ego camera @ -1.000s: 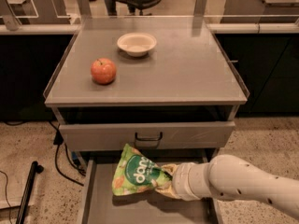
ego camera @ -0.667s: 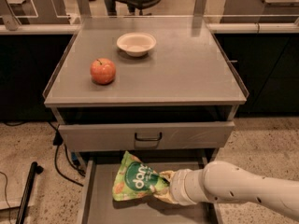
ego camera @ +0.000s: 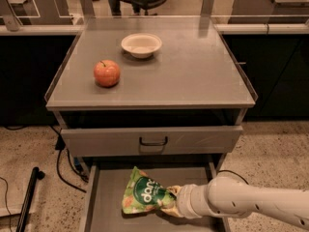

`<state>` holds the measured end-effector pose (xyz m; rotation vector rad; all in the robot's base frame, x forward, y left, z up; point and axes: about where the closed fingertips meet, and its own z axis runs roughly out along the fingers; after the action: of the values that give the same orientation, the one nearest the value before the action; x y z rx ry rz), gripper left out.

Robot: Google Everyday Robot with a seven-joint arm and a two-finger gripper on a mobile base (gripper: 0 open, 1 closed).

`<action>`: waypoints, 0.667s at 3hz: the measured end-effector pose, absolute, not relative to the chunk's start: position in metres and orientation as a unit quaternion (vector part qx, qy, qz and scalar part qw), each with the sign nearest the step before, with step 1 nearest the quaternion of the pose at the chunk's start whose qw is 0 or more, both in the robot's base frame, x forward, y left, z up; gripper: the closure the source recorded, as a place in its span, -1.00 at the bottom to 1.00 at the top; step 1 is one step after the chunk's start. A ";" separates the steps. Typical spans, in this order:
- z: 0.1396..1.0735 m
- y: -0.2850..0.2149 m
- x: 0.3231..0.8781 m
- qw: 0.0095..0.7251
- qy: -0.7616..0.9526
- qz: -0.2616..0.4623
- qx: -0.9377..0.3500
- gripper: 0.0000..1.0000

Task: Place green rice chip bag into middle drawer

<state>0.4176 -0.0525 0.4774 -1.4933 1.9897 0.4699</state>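
1. White arm (ego camera: 251, 206) reaches in from the right at the bottom. Its gripper (ego camera: 173, 202) sits inside the open middle drawer (ego camera: 104, 202), pinching the right end of the green rice chip bag (ego camera: 142, 195).
2. Bag is tilted, its top corner pointing up and left, low over the drawer's grey floor. Cannot tell if it touches the floor.
3. On the floor to the left: black cable (ego camera: 60, 166) and black pole (ego camera: 28, 197).
4. Above the drawer: closed grey drawer front (ego camera: 203, 140) with a black handle (ego camera: 153, 141).
5. Cabinet top (ego camera: 193, 76): red apple (ego camera: 106, 73) on the left, pale bowl (ego camera: 141, 45) farther back, well apart.
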 end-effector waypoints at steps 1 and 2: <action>0.444 -0.057 0.427 0.298 0.756 0.195 -0.549 1.00; 0.412 -0.062 0.441 0.292 0.766 0.211 -0.532 1.00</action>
<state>0.4408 -0.0623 0.4117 -1.4182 2.0418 0.5614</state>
